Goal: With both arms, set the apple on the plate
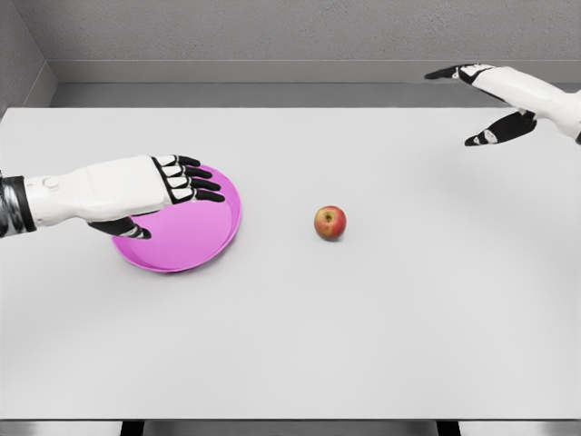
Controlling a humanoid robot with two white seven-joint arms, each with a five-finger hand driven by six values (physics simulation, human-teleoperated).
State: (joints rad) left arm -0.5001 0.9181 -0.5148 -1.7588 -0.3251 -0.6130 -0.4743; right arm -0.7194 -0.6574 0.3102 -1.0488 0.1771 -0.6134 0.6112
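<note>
A red-yellow apple (330, 222) stands alone on the white table, a little right of the middle. To its left lies a pink plate (204, 238), which looks slightly tilted. My left hand (181, 209) reaches in from the left and is over the plate, with the fingers (198, 183) laid across the top and the thumb (129, 230) at the near edge. My right hand (458, 107) hovers at the far right corner of the table, well away from the apple, with its fingers spread and nothing in them.
The white table (363, 345) stretches wide, with its front edge near the bottom of the view. A grey wall (272, 36) runs behind the far edge.
</note>
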